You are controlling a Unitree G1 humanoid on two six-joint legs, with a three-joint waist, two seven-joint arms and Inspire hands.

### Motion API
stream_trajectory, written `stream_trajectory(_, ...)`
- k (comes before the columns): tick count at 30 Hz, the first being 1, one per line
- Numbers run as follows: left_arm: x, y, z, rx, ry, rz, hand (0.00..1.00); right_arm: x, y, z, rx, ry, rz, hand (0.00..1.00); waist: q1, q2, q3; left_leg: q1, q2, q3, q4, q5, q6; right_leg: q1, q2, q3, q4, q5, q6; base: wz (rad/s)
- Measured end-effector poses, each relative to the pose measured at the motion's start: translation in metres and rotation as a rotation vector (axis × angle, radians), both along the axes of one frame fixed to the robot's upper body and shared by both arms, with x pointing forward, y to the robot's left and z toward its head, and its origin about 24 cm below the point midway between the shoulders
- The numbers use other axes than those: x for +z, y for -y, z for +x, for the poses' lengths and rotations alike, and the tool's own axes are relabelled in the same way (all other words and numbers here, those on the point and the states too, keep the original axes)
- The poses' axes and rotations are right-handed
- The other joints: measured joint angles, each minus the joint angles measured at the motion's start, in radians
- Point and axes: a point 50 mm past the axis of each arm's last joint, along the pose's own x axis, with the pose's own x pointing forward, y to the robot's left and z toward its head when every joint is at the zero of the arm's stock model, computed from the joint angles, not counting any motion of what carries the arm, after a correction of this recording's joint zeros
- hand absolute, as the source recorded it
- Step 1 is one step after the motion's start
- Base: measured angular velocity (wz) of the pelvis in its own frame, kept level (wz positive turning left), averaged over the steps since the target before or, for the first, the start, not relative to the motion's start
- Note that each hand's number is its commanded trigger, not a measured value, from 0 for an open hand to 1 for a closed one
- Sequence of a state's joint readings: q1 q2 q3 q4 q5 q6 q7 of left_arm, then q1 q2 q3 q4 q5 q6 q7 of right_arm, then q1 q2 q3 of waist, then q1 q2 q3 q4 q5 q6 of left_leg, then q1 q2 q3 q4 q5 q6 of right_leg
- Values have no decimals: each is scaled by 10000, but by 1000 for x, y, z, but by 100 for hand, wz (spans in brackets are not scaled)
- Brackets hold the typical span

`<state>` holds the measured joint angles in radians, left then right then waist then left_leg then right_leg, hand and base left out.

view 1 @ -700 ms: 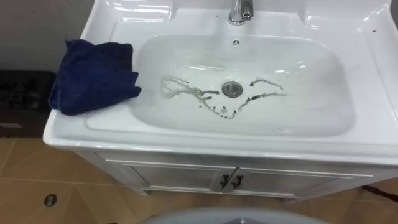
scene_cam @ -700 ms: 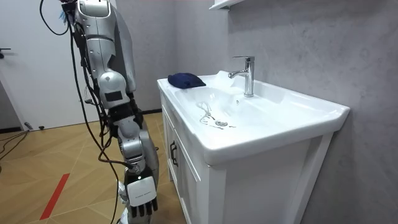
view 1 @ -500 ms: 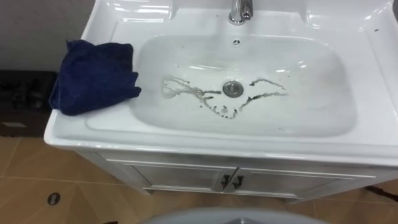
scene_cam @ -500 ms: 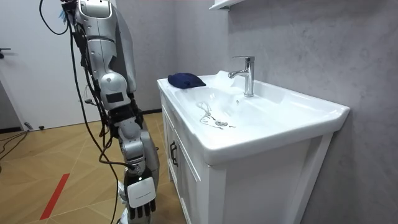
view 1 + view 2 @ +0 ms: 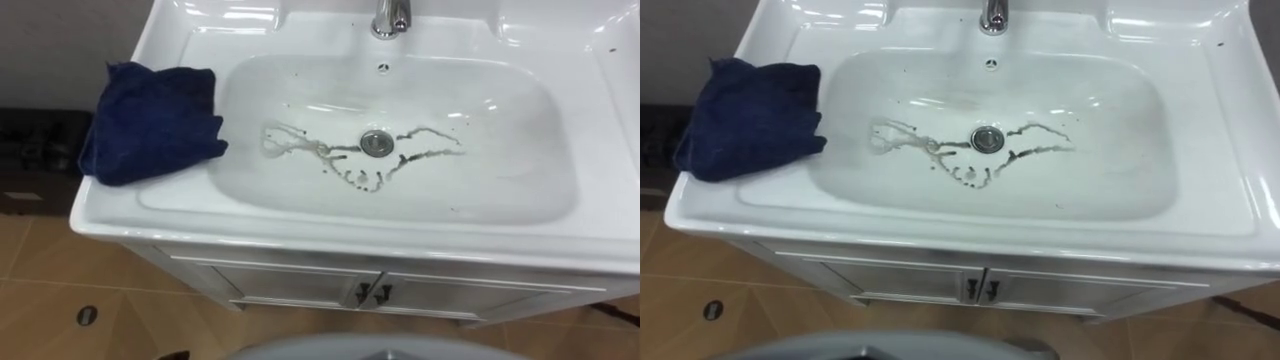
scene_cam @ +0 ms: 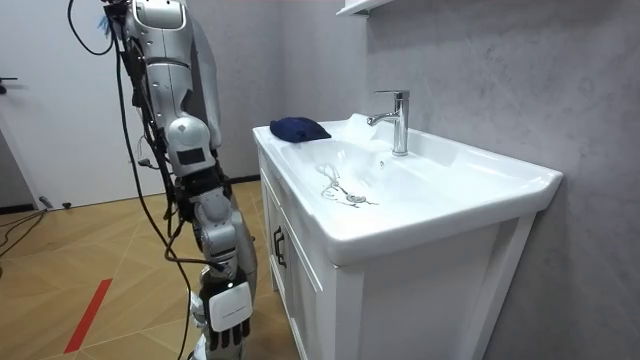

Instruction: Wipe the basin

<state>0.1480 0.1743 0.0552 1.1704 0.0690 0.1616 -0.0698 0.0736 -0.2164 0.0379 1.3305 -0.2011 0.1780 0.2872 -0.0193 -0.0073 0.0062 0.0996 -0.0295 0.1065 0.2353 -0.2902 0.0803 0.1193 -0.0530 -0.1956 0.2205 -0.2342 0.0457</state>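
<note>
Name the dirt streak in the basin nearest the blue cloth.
The looping streak left of the drain; the other streak trails right, away from the cloth.

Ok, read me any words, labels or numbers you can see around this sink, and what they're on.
No readable text: the basin, blue cloth, faucet and cabinet doors bear no print.
The round floor marker is too small to read.

Grey plaster wall (image 6: 480,80) behind a white two-door cabinet (image 6: 305,300). Light wood-pattern floor (image 6: 90,260) marked with a short red strip (image 6: 88,315). Plain white wall (image 6: 50,90) at the room view's left. White shelf (image 6: 362,6) high up.
</note>
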Motion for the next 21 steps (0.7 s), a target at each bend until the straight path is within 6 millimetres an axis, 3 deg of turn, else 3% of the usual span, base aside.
stream_trajectory(4,0,-2,-9,359,-144,168,0,-2,-6,-9,-150,-465,105,0,-1,-60,21,168,-11,-217,-9,-3,-4,240,2,-150,-24,0,1,16)
stream_trajectory(7,0,-4,-13,1563,4,192,0,-2,-8,-12,-204,-773,87,0,90,-55,24,148,-11,-308,-19,-14,-19,252,-3,-291,-11,0,1,7)
stream_trajectory(11,3,-12,-17,3674,413,713,0,-2,-6,-13,-233,-817,-12,0,555,14,12,137,-13,-358,38,-18,-27,248,9,-308,-13,0,0,3)
stream_trajectory(16,12,-36,-7,5224,1347,2051,0,0,-1,-10,-386,-646,-178,0,899,201,-36,85,-40,-636,35,-15,-40,290,0,-550,2,-1,0,14)
stream_trajectory(21,41,-70,24,6697,3629,4322,0,2,7,-12,-594,-361,-500,0,1253,393,-43,59,-51,-898,37,19,-88,345,14,-577,-2,-7,-9,15)
